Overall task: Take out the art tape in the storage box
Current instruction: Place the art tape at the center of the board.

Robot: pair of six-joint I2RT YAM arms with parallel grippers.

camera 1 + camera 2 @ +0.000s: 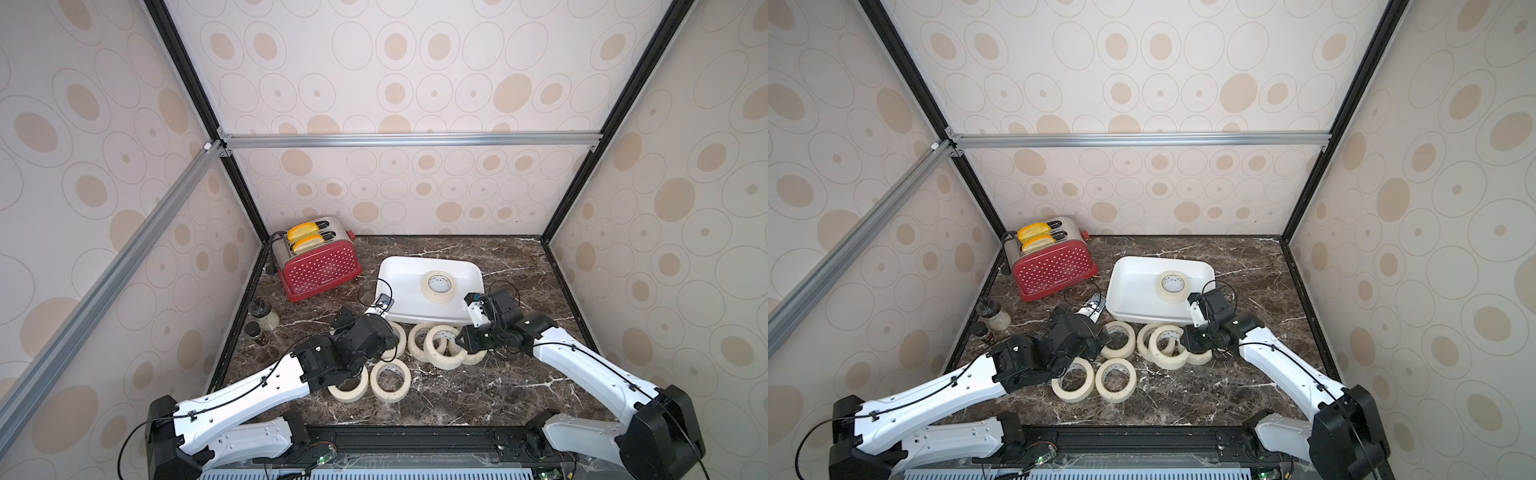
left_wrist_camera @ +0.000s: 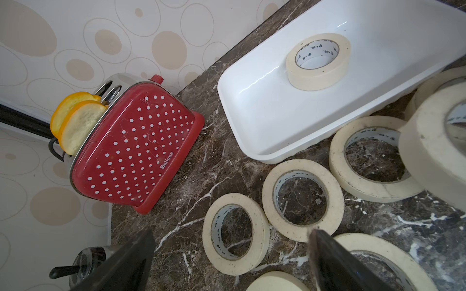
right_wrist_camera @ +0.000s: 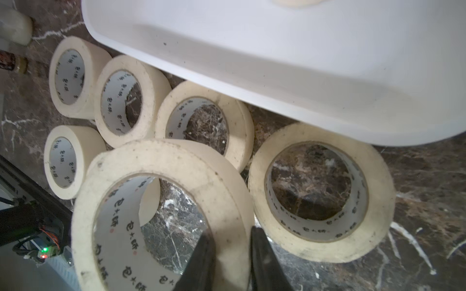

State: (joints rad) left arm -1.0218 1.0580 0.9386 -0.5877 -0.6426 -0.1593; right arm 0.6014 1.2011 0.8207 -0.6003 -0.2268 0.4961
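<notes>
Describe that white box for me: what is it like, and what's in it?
The box is a shallow, glossy white tray, plastic by its look, rectangular with rounded corners and a rolled rim. It sits open on the dark marble table, right of the red toaster. One cream tape roll lies flat inside, toward its right end; the rest is bare. Other rolls lie on the table along its near side.

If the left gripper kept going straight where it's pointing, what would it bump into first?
Probably a tape roll lying flat on the marble table, straight ahead of the open left gripper. Depth is unclear, so it might land inside the ring instead.
</notes>
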